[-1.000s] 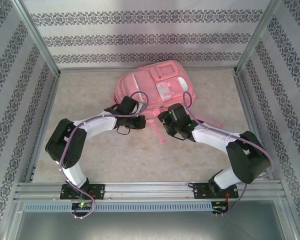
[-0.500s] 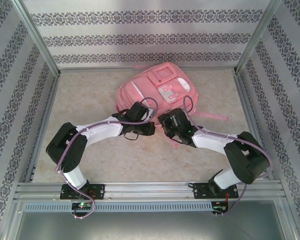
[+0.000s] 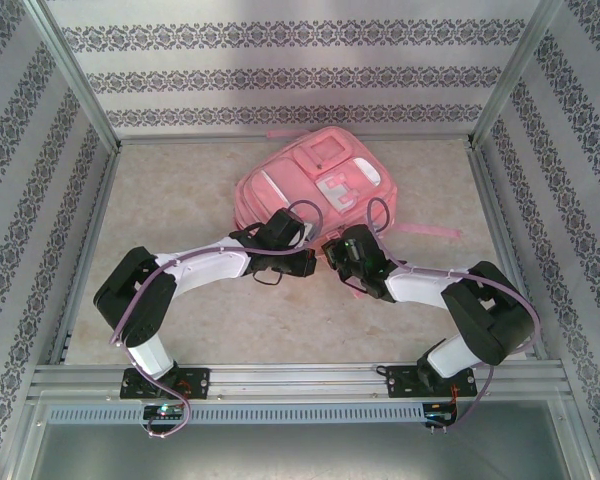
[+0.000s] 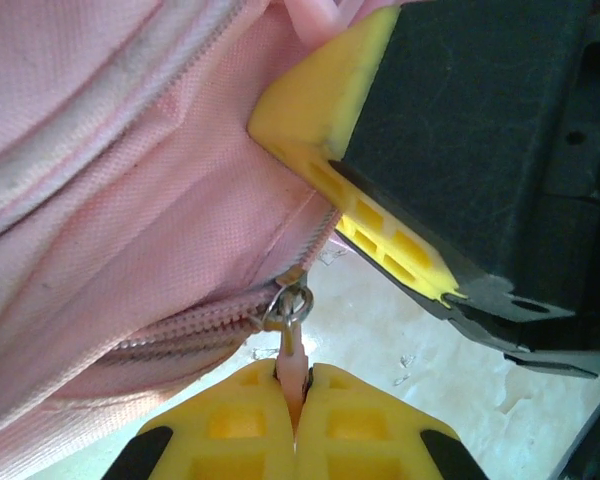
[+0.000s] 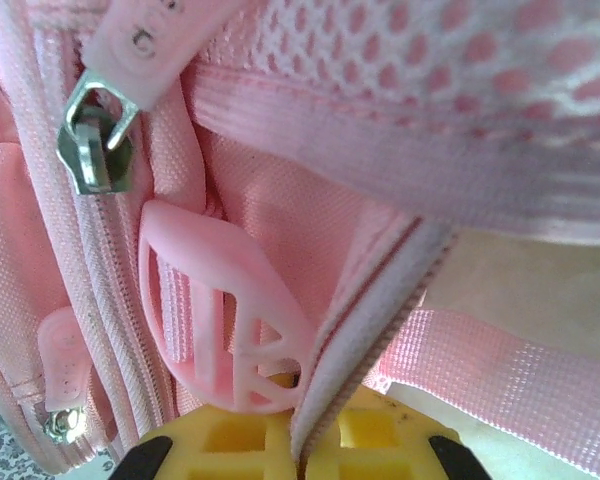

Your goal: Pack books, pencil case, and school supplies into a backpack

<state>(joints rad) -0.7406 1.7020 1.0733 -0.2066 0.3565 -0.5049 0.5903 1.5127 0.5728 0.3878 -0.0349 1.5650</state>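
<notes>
Pink backpack (image 3: 302,172) face-up, long axis 8-to-2 o'clock.
Both clamped tight: left pincer (image 4: 295,385) on zip pull (image 4: 291,350), right pincer (image 5: 300,440) on backpack seam.

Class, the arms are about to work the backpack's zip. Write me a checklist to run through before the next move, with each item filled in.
1. Left pincer shut on the zip pull: ok.
2. Right pincer shut on the backpack at its fabric edge: ok.
3. Zip beside the slider opened: ok, teeth parted.
4. The backpack resting on the table: ok.
5. Which compartment this zip opens: cannot tell.
</notes>
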